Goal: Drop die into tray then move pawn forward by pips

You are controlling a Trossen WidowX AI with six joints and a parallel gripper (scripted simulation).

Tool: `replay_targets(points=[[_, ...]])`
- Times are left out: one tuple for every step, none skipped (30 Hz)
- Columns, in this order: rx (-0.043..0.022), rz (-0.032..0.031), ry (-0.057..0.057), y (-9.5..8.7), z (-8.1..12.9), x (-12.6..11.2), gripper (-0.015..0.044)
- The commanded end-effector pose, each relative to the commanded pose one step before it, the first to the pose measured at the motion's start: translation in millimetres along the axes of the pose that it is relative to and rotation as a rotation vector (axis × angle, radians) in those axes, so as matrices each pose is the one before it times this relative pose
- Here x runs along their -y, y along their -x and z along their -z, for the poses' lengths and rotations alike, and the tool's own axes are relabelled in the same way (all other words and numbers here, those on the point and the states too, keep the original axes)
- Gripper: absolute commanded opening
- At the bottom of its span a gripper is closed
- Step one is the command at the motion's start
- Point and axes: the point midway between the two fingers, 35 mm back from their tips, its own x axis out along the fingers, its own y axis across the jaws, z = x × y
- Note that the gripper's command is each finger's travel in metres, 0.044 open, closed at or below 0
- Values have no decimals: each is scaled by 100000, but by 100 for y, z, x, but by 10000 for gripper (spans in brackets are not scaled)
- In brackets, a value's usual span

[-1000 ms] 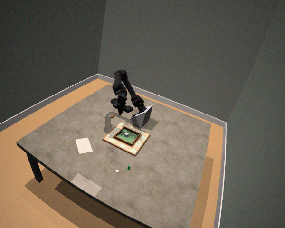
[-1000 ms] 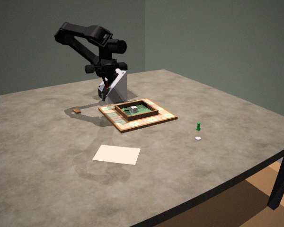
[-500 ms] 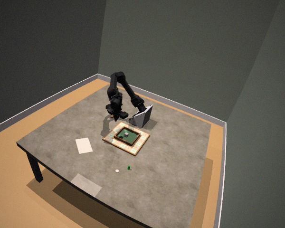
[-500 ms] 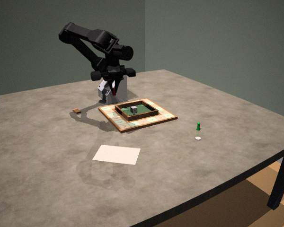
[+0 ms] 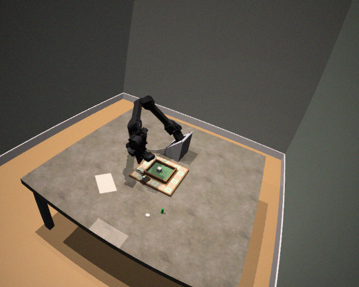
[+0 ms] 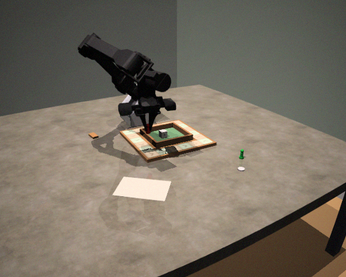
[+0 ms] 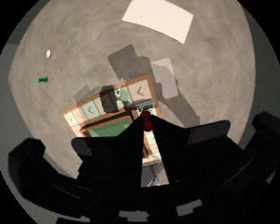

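Grey mottled table (image 6: pixel 256 125) carrying board (image 6: pixel 209 143), my landmark. Die (image 6: pixel 162 133) sitting in green tray (image 6: pixel 179 134) at board's centre. I am holding gripper (image 6: pixel 147 126) over board's near-left corner, fingers clamping red pawn (image 6: pixel 147 128). Green pawn (image 6: pixel 241 153), white disc (image 6: pixel 241 168) lying right of board; paper sheet (image 6: pixel 142 188) lying nearer than board.

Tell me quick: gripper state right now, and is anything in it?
Gripper: closed on the red pawn, held over the board beside the dice tray.
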Motion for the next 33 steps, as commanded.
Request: replay_targets(points=[[39,880,353,-1488,-1777,-295,0],[19,92,-27,-307,-346,-61,0],[11,57,-16,-187,-206,-36,0],[4,19,-5,-63,-68,-12,0],[0,0,0,0,0,0,0],[0,0,0,0,0,0,0],[1,-1,-1,-94,-4,-2,0],[1,-1,-1,-196,-8,-3,0],[2,1,-1,-262,-9,-3,0],[3,5,-1,-340,-9,-3,0],[5,12,-2,-433,-7,0,0],[7,24,-1,-541,-2,4,0],[7,31,-1,-499,6,8,0],[7,37,0,-463,12,11,0],[6,34,0,-363,14,11,0],[4,24,0,-227,10,8,0],[1,9,0,-78,4,3,0],[0,0,0,0,0,0,0],[0,0,0,0,0,0,0],[0,1,0,-25,-1,0,0],[0,1,0,-50,-1,0,0],[0,2,0,-78,-1,0,0],[1,3,0,-97,-1,0,0],[1,4,0,-118,-1,0,0],[1,5,0,-139,-1,0,0],[1,6,0,-154,-1,1,0],[1,8,0,-160,0,1,0],[1,9,0,-161,1,2,0],[1,9,0,-161,1,2,0],[2,10,1,-161,2,3,0],[2,11,1,-161,3,3,0],[1,10,1,-129,3,3,0],[1,6,0,-78,2,2,0]])
